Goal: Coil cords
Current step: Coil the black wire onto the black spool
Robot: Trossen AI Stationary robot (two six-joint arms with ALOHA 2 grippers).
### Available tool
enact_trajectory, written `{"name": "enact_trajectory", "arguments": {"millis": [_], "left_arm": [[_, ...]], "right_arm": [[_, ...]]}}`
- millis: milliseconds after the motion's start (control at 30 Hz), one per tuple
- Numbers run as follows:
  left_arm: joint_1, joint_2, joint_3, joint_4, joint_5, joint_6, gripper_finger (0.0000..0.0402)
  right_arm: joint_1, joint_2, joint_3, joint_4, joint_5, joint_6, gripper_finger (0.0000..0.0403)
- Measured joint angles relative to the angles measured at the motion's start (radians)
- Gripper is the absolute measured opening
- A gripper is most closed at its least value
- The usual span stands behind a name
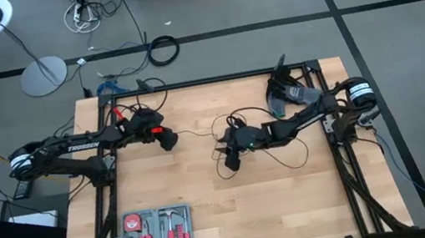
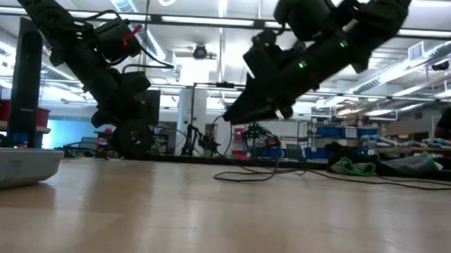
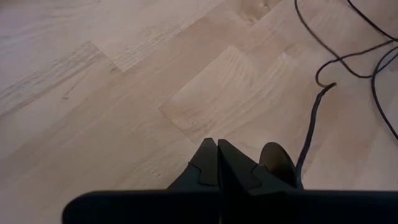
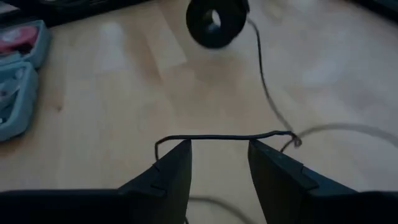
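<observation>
Right wrist view: cord [image 4: 217, 137] lies crosswise before open right pincer [image 4: 219, 163].

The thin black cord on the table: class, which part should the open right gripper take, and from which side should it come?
Probably the straight stretch of the thin black cord lying crosswise just ahead of the right gripper. Come from above, one finger either side: that run is held up off the wooden table, clear of the loops.

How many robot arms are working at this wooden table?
2. The left arm reaches in from the table's left edge, the right arm from its right edge, above the black cord.
</observation>
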Motion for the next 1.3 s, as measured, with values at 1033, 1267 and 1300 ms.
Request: {"name": "enact_trajectory", "arguments": {"millis": [1033, 1267, 1300], "left_arm": [[0.000, 0.000, 0.000, 0.002, 0.009, 0.001, 0.0000], [0.000, 0.000, 0.000, 0.002, 0.009, 0.001, 0.0000], [0.000, 0.000, 0.000, 0.001, 0.009, 0.001, 0.0000]], "right_arm": [[-0.158, 0.314, 0.319, -0.007, -0.079, -0.278, 0.0151], [-0.158, 0.400, 0.354, 0.023, -0.054, -0.222, 0.0150], [-0.158, 0.409, 0.361, 0.025, -0.052, -0.222, 0.0150]]}}
